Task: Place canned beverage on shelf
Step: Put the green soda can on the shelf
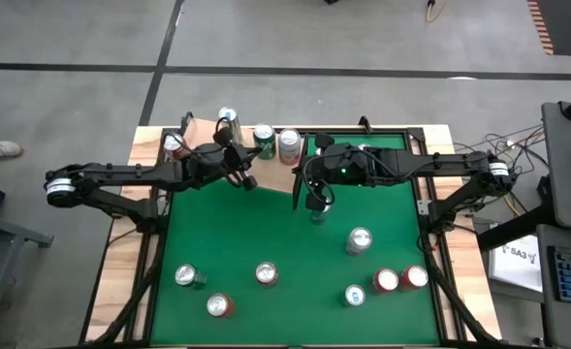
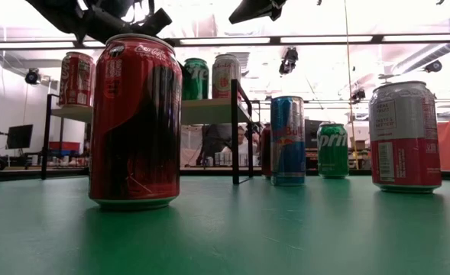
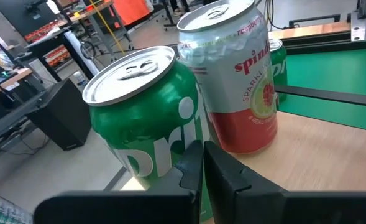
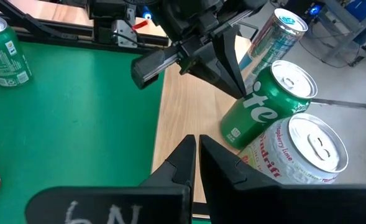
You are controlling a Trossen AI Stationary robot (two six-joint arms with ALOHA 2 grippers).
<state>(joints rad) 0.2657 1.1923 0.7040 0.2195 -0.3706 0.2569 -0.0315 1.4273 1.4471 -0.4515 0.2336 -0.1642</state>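
Green felt covers the table, and along its upper edge in the high view lies the shelf, a pale wood-grain board. Four cans already stand on it in a row: a red one at the left end, a slim silver one, a green Sprite can and a silver-and-red Spindrift can. Eight more cans wait on the felt, among them a silver can right of centre, a red-topped pair at lower right, a red can at lower centre and a green can just below the right gripper.

Both arms reach in over the shelf. The left gripper hovers at upper centre-left of the high view, just in front of the green Sprite can; its wrist view shows the two fingers pressed together with nothing between them. The right gripper hangs at upper centre, just off the shelf's right end, its fingers likewise closed and empty in its own wrist view.

No can is in hand, so this looks like the gap between placements, with the next pick not begun. The next move probably calls for one gripper to open its fingers, drop over a can on the felt, the green can below the right gripper being closest, and clamp it upright. Room on the shelf beside the Spindrift can looks tight, so the placement must avoid nudging that row.
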